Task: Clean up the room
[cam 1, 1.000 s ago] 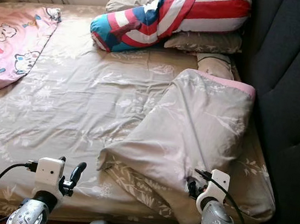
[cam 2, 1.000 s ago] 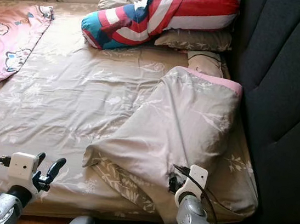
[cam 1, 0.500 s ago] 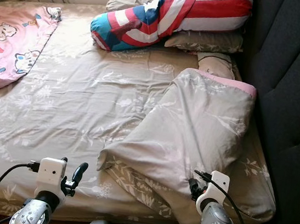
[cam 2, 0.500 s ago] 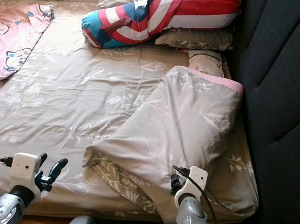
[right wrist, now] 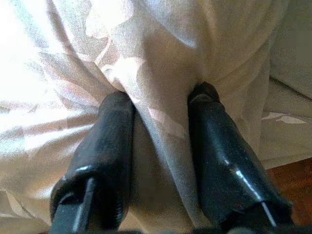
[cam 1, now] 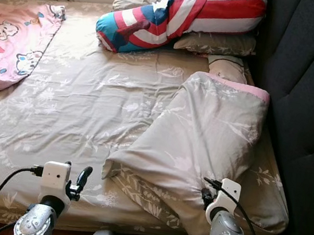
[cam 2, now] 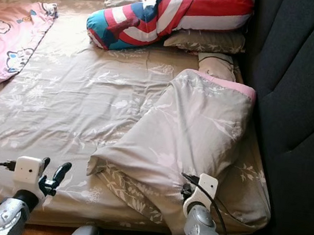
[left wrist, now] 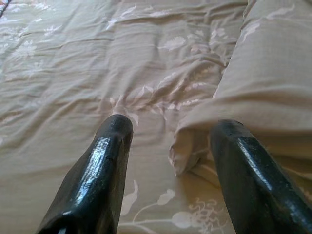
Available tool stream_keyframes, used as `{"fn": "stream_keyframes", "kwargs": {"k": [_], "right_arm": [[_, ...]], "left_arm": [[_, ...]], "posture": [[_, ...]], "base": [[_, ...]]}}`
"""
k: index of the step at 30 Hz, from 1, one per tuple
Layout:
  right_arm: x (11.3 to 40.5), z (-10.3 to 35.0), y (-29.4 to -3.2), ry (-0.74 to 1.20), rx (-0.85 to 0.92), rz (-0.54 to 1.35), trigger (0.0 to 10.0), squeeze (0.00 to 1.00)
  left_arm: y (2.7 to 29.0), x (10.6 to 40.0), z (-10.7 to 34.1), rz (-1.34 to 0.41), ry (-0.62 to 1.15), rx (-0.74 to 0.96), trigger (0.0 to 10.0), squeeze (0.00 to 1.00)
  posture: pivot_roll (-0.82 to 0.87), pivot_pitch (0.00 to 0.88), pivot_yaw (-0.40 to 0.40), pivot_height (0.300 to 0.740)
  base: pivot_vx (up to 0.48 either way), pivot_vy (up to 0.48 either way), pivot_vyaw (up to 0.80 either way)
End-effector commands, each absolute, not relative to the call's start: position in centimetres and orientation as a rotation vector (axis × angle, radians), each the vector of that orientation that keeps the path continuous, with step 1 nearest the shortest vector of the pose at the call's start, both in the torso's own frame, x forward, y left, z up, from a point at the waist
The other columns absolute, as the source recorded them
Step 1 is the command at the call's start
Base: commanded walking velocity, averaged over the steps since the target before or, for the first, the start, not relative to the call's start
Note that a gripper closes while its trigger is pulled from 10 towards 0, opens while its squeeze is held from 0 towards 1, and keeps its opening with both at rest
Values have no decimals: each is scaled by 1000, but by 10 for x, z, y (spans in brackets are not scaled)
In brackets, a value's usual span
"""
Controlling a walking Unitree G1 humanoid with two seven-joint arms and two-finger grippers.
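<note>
head stereo pair looking down over bed [cam 1: 76, 113], wrist views close along fingers [left wrist: 97, 180], sharing duvet [cam 2: 189, 133]

Left end effector [left wrist: 170, 165] spread open, right end effector [right wrist: 161, 122] partly open with a fold of duvet between its fingers

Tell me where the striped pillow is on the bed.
In the eye views the striped pillow lies at the far end of the bed, toward the right, resting on beige pillows beside the dark headboard.
</note>
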State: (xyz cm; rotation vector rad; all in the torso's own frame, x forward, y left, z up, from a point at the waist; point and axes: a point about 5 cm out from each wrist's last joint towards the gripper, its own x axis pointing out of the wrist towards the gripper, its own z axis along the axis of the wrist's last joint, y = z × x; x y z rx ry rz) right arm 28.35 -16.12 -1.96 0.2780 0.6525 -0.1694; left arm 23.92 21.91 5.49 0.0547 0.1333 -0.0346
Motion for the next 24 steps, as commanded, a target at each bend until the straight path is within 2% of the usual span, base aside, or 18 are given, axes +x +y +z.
{"fn": "stream_keyframes", "kwargs": {"k": [1, 8, 15, 17, 18, 20, 24], "right_arm": [[267, -35, -164, 741, 296, -212, 0, 0], [269, -31, -183, 719, 278, -280, 0, 0], [274, -20, -213, 667, 251, -385, 0, 0], [279, -8, -238, 601, 220, -475, 0, 0], [281, 5, -262, 538, 184, -554, 0, 0], [282, 10, -272, 519, 167, -581, 0, 0], [276, 36, -322, 431, 96, -739, 0, 0]], "left_arm": [[223, 238, 50, -8, 145, 53, 10000, 0], [216, 240, 52, -20, 136, 48, 10000, 0], [217, 241, 51, 6, 130, 41, 10000, 0], [217, 240, 52, 14, 126, 37, 10000, 0], [218, 239, 52, 19, 125, 34, 10000, 0], [218, 239, 51, 19, 125, 34, 10000, 0], [217, 239, 51, 24, 126, 29, 10000, 0]], "posture": [[23, 167, 43, 665], [-11, 158, 25, 665], [-20, 155, 8, 665], [-25, 154, 5, 665], [-33, 151, 3, 665], [-33, 151, 3, 665], [-45, 149, -2, 665]], "base": [[0, 0, 0], [0, 0, 0], [0, 0, 0], [0, 0, 0], [0, 0, 0], [0, 0, 0], [0, 0, 0]]}}
